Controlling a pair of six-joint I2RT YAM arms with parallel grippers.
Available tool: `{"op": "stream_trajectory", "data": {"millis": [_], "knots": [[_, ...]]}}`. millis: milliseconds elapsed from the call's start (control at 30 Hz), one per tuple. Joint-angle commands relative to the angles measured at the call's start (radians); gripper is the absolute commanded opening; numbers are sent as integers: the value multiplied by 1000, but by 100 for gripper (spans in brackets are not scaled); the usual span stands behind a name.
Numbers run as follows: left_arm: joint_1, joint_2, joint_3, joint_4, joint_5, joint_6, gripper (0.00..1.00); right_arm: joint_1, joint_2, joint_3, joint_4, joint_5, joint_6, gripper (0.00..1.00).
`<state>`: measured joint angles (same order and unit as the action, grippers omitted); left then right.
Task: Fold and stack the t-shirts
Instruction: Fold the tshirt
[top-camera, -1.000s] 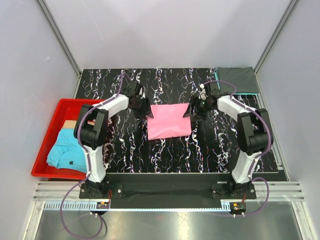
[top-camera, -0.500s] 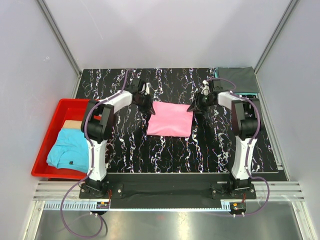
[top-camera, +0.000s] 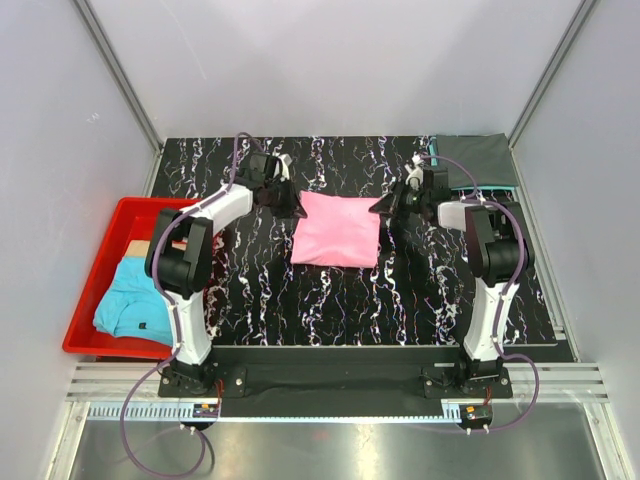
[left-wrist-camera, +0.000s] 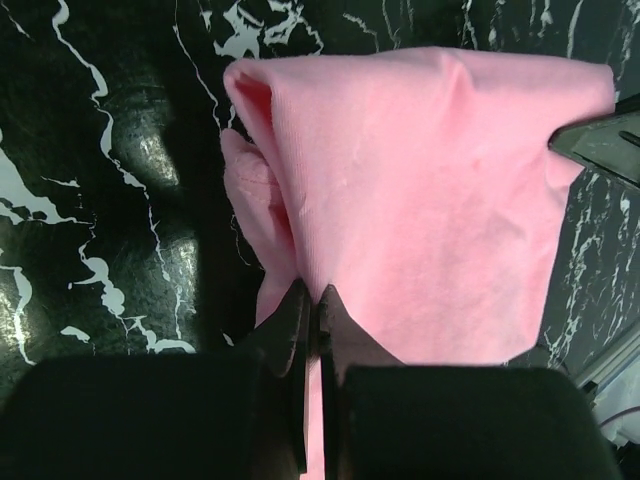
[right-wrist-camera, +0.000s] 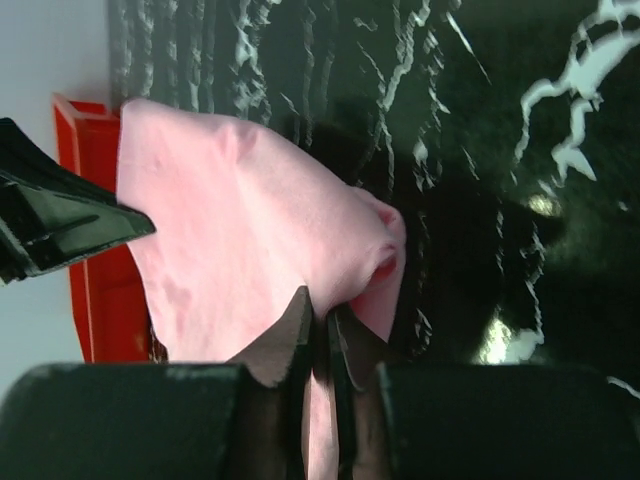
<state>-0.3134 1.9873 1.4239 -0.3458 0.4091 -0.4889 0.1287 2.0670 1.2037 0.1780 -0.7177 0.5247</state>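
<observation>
The black marbled table (top-camera: 330, 300) fills the middle of the overhead view. At its left edge sits a red bin (top-camera: 105, 255), partly covered by the left arm. A pink shirt (top-camera: 335, 230), folded into a rough rectangle, lies at the far middle of the table between the two arms. In the far right corner a dark grey shirt (top-camera: 478, 158) lies folded, with a teal edge showing beneath it; what the teal belongs to cannot be told. A light blue shirt (top-camera: 135, 300) lies crumpled in the bin, its small dark mark too tiny to read. The left gripper (left-wrist-camera: 312, 300) is pinched on the pink shirt's left edge. The right gripper (right-wrist-camera: 320, 305) is pinched on the right edge, and its fingers hide the cloth behind them.
</observation>
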Motion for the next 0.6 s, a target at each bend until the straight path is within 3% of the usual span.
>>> {"op": "stream_trajectory", "data": {"millis": [0,267,333,367,567], "knots": [[2,-56,-11,68,-32,-14,0,5,-62,-19,264,-43,109,13],[2,-38,-30,10,-173,-17,0,6,94,63,390,-106,235,18],[4,-18,-11,-11,-185,-16,3,6,122,74,384,-97,241,21],[4,-1,-3,-15,-188,-14,9,6,128,85,371,-97,241,22],[8,38,49,-54,-197,-25,10,5,160,192,183,-81,155,45]]}}
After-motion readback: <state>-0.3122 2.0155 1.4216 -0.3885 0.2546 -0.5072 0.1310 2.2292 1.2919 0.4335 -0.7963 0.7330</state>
